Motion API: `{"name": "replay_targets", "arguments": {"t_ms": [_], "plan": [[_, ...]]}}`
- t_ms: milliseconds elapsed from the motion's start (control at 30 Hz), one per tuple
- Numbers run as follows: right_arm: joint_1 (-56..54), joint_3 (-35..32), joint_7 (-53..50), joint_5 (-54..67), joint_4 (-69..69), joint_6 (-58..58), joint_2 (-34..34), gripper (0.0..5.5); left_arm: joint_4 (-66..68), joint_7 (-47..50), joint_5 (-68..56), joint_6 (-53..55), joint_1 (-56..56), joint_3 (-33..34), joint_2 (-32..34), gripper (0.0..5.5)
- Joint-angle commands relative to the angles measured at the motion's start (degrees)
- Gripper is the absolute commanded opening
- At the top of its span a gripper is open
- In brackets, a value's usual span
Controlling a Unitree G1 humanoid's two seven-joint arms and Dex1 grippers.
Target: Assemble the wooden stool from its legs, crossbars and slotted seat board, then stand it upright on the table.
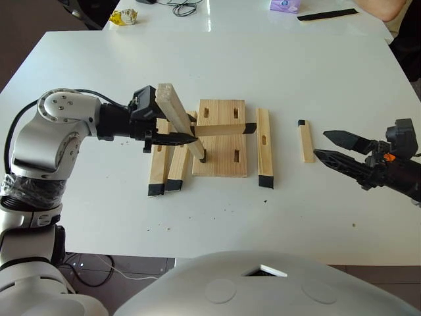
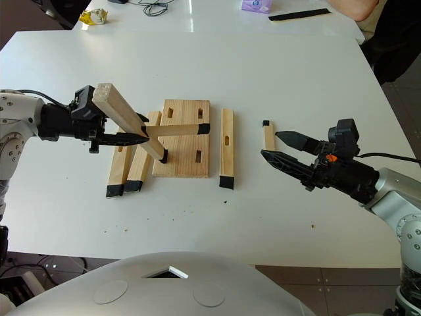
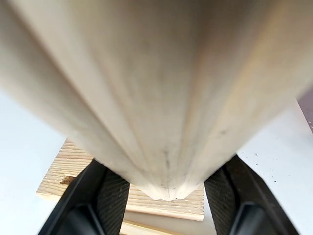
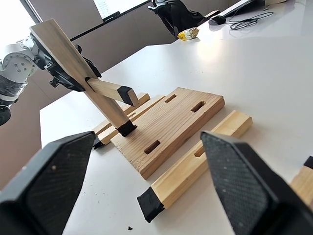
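Wooden leg (image 1: 172,105) in left gripper (image 1: 192,139) touches seat board (image 1: 223,164).

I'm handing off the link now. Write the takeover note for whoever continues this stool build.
Left gripper: shut on a tilted leg. Its black foot rests on the seat board near a slot, and a black-tipped bar juts from it.
Right gripper: open and empty, over the table beside the short bar.
Two bars lie at the board's left, with a slotted leg at its right.
Done: one leg brought to the board.
Left: every other joint, then standing the stool upright.
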Motion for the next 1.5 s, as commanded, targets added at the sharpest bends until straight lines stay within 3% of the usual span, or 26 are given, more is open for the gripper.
{"name": "replay_targets", "arguments": {"t_ms": [33, 700, 1133, 1500], "plan": [[-0.7, 0.3, 0.1, 0.3, -0.4, -0.1, -0.7, 3.97, 1.3, -1.4, 2.4, -2.4, -1.4, -0.7, -0.1, 2.06], [1.1, -0.6, 0.1, 0.3, -1.1, -0.6, -0.1, 3.97, -1.6, -3.1, -2.1, 4.0, -4.2, 1.4, -0.1, 2.06], [2.0, -0.4, -0.9, 0.6, -1.9, -1.2, 0.7, 3.97, 7.8, -7.8, 2.9, -5.1, -6.0, -0.2, -0.9, 2.06], [1.4, 0.2, -1.3, 1.1, -1.9, -0.8, 0.4, 3.97, 7.5, -8.0, 2.8, -5.5, -3.3, 0.3, -2.1, 2.06]]}}
